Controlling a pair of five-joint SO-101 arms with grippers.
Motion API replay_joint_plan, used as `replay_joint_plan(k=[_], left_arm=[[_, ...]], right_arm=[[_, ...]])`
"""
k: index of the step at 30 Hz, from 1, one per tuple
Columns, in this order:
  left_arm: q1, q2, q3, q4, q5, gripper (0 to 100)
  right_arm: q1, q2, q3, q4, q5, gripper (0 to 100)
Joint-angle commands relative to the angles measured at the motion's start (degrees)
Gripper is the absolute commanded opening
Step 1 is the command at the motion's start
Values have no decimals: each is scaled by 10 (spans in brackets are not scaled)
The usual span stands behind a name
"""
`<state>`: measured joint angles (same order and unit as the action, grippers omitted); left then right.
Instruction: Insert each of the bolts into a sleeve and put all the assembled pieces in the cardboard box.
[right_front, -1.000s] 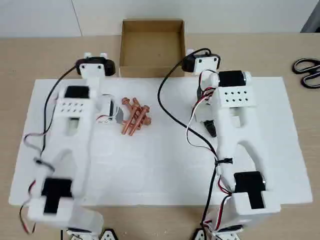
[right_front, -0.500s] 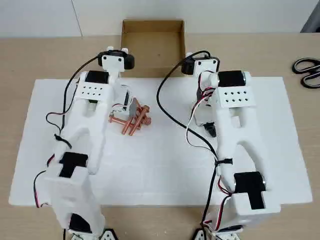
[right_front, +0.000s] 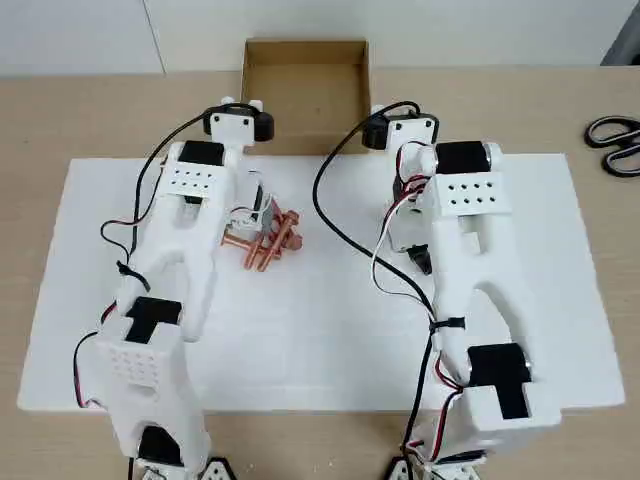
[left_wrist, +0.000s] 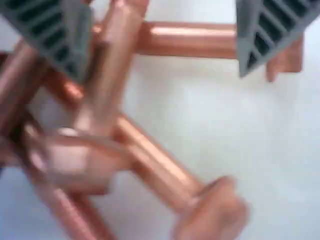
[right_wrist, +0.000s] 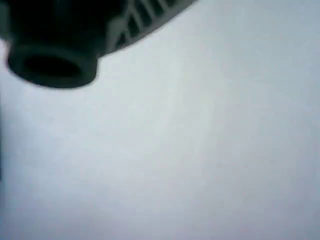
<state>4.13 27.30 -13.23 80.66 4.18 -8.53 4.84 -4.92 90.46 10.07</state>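
- Two white arms stand side by side at the bench (right_front: 100, 110), both over one white foam sheet (right_front: 330, 330) that covers most of it.
- One heap of copper bolts and sleeves (right_front: 268, 238) lies on the sheet, left of centre. The pieces cross and overlap, so I cannot give a full count (the left wrist view lets me tell at least four rods apart (left_wrist: 150, 165), and one has a flat head).
- The left end effector (right_front: 262, 208) is right down on the heap. Its two grey ribbed fingers (left_wrist: 50, 35) are spread apart, one on each side of the crossed pieces, and are not closed on any of them.
- The right end effector (right_front: 422, 257) hangs low over bare sheet, well apart from the heap. I cannot tell whether it is apart or together.
- One cardboard box (right_front: 305, 100) sits open at the far edge of the sheet, between the two arms, with nothing visible in it.
- One pair of black-handled scissors (right_front: 615, 143) lies on the bench at the far right, off the sheet.
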Motion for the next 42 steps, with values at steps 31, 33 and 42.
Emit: replay_joint_plan(k=[31, 33, 42], left_arm=[[2, 72, -111, 43, -3, 25], [5, 72, -130, 60, -7, 4], [34, 72, -260, 182, -22, 6]], right_arm=[[2, -35, -25, 6, 4, 4], [2, -34, -25, 4, 4, 4], [2, -36, -25, 6, 4, 4]])
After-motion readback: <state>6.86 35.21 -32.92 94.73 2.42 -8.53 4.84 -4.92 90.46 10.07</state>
